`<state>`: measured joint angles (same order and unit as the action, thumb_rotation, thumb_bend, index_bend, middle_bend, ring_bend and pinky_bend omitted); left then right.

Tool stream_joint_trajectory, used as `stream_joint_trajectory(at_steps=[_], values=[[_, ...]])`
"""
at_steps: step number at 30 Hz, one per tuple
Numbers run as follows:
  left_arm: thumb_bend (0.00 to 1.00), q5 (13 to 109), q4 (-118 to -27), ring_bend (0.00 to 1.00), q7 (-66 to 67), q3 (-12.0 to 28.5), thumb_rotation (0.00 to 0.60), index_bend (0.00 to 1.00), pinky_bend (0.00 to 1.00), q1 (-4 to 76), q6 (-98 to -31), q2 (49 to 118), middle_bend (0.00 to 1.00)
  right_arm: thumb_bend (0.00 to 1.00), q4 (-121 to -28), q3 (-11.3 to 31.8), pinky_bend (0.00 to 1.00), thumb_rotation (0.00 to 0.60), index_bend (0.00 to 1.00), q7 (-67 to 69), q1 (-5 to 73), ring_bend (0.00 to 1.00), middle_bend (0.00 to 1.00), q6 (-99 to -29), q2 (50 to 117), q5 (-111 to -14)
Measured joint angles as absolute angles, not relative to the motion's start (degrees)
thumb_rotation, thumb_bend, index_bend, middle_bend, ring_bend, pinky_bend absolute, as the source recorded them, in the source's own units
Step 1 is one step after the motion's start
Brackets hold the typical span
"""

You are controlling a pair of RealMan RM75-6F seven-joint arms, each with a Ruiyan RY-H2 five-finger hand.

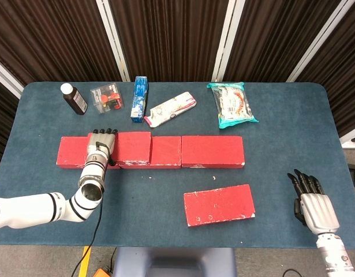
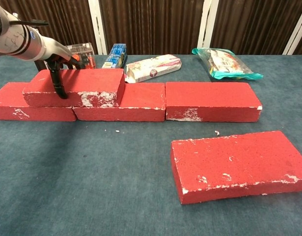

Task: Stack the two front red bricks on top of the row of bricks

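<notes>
First red brick (image 2: 74, 87) sits on the row of bricks (image 2: 209, 101) — left hand (image 1: 100, 147) grips it. Next: let go, fetch second brick (image 1: 218, 204) lying in front — right hand (image 1: 311, 205) idle, fingers loosely apart.

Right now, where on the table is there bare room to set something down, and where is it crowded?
Bare cloth lies left of the loose front brick, in front of the brick row, and along the right edge above the right hand. Crowded: the back strip, from the brown bottle to the snack bag. The left hand grips the stacked brick.
</notes>
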<state>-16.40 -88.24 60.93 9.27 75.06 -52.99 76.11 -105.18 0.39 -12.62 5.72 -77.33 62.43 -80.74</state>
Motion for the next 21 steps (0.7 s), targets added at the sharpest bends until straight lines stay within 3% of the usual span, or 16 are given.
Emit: stream_joint_trajectory(at_steps=[21], values=[[0.2,-16.0,-91.3,0.0,62.6,9.7,0.6,0.0,0.02,75.1,-54.8,74.8,0.0,0.84,-105.4,0.5,0.0,0.6,0.05,-13.4,5.7,0.0,0.0,-77.5,62.8,-80.2]])
